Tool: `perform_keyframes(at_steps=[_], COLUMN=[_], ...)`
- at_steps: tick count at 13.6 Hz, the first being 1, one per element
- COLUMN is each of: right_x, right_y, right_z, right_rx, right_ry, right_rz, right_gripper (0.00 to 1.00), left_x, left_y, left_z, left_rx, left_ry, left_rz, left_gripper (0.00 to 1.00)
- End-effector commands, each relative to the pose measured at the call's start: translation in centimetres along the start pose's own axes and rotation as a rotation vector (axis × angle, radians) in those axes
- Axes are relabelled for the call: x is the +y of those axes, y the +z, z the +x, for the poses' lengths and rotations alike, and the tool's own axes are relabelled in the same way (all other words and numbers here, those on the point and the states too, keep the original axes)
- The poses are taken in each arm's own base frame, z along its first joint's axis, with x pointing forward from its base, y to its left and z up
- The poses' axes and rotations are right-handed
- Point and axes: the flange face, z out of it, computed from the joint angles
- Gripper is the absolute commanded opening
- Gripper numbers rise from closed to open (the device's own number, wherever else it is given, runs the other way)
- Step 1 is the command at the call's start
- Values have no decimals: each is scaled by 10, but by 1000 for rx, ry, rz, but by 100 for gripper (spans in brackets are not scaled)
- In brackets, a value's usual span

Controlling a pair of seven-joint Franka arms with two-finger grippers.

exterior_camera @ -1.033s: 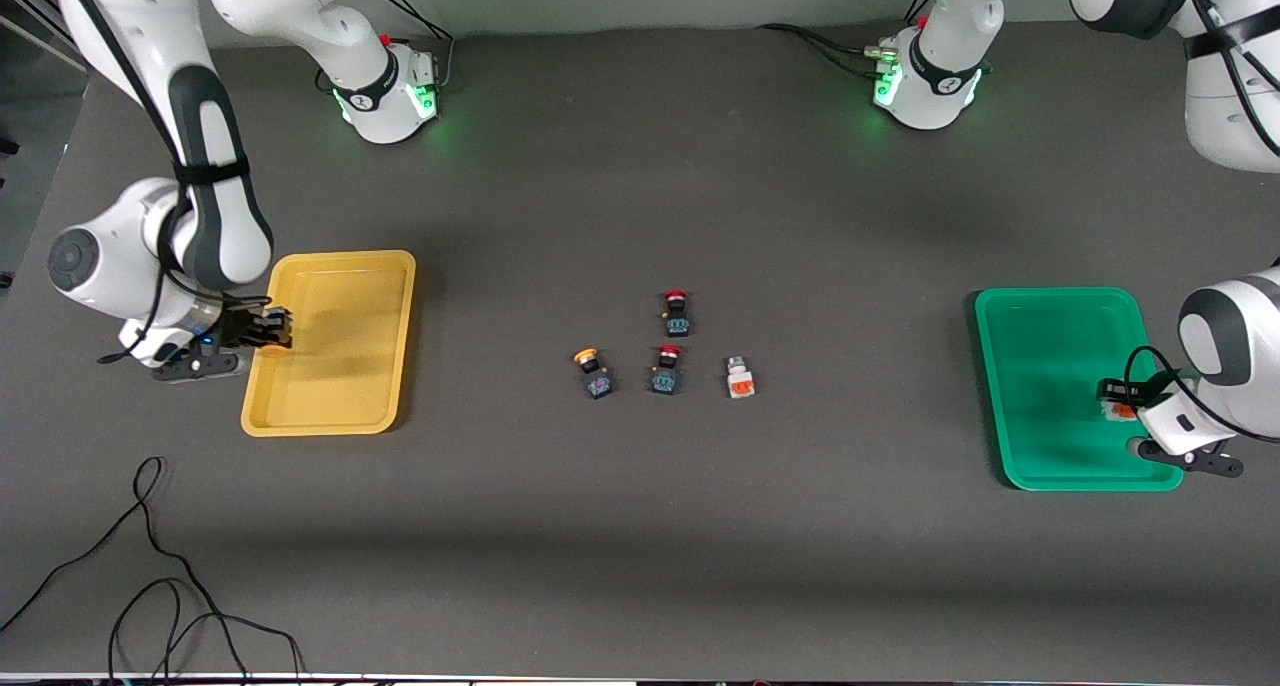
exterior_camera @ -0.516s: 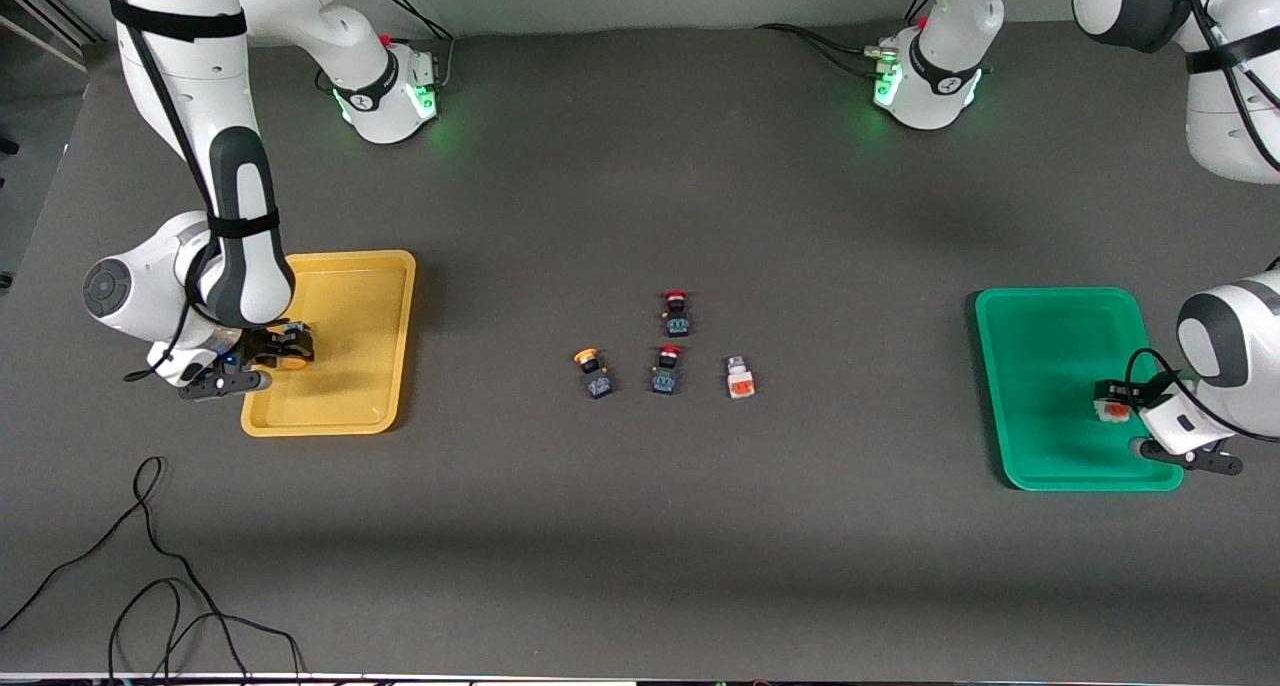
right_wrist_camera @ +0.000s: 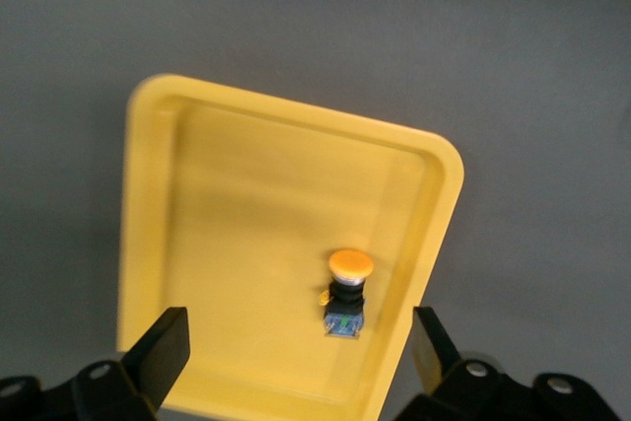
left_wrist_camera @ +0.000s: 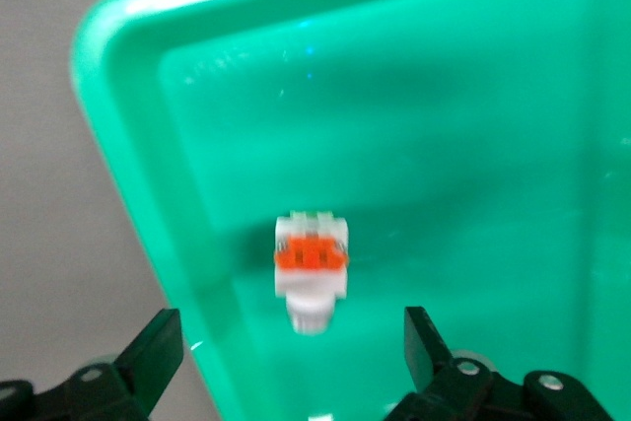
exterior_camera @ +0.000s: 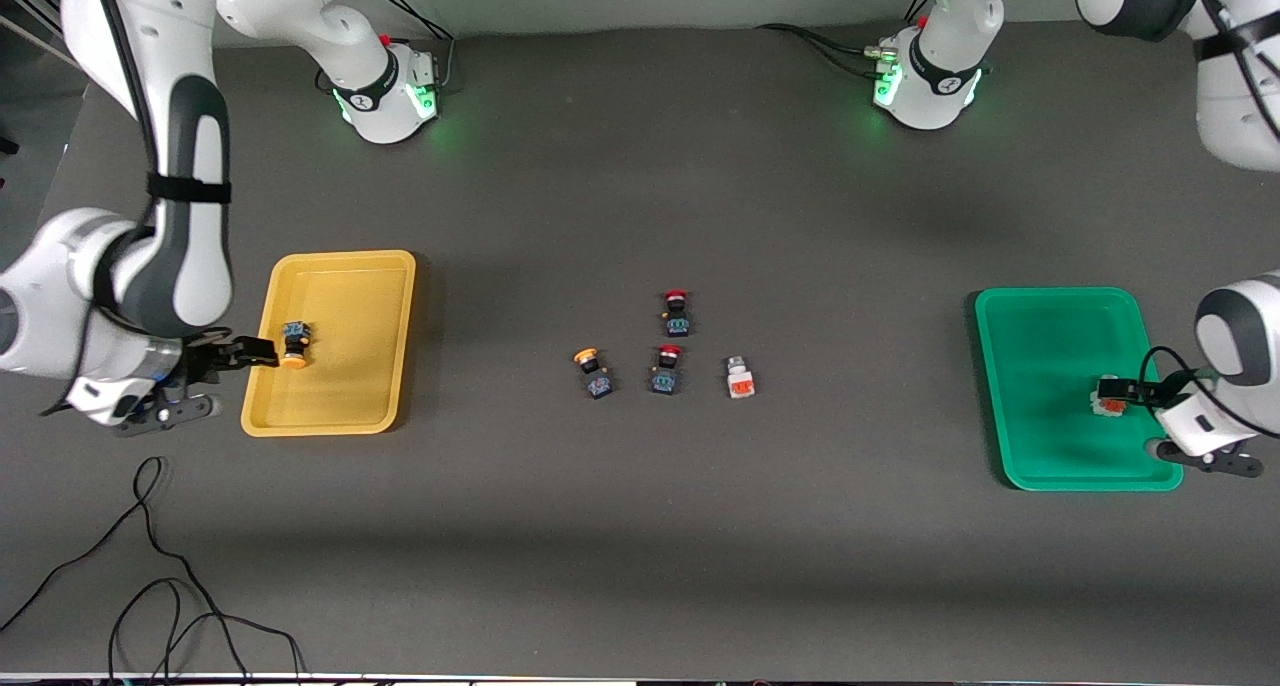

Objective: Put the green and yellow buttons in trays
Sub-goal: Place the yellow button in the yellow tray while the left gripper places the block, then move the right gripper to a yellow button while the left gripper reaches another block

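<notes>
Two buttons down: yellow-capped button [exterior_camera: 293, 344] in yellow tray [exterior_camera: 340, 421], whitish button [exterior_camera: 1107, 403] in green tray [exterior_camera: 1040, 306]. My right gripper [exterior_camera: 262, 353] and left gripper [exterior_camera: 1118, 390] gape empty. Remaining yellow button [exterior_camera: 592, 372], frame centre, lies nearer my right arm; remaining whitish one [exterior_camera: 740, 378] toward my left.

dark grey table [exterior_camera: 640, 526] | yellow tray [exterior_camera: 345, 421], green tray [exterior_camera: 1040, 466] at the ends | four loose buttons [exterior_camera: 665, 351] mid-table | black cable [exterior_camera: 150, 586] in a corner

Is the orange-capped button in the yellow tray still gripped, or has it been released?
Released. The orange-capped dark-bodied button lies on the floor of the shallow yellow plastic tray, and the right claw stands open, its fingers clear of it.
</notes>
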Motion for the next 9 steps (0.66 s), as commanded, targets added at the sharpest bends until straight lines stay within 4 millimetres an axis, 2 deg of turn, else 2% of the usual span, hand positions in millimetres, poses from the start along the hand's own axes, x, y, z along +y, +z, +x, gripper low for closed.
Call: perform_keyframes(at_steps=[1,3,4,6,7,9], right_x=[-61,-117,-155,-237,-273,-333], right_y=[-57,-67,-68,-55,-45,-31], right_z=[23,35,41,55,61,65], right_rx=[-20,7,20,41,49,85], right_ry=[16,39,60,113,131,177], right_rz=[-65,-80,-81,-66,-47,-9], right_gripper=[100,100,100,100,100,100], left_x=[17,30,38,59,80,134], left_y=[-77,-121,-142,-187,-203,-215], left_z=[-20,-26,-24,-23,-21,-12], left_rx=[13,20,25,16,-9,-59], left_ry=[27,34,48,26,-2,-96], left_rz=[-29,-47,-49,-71,-86,-106], left_gripper=[99,99,98,96,96,96])
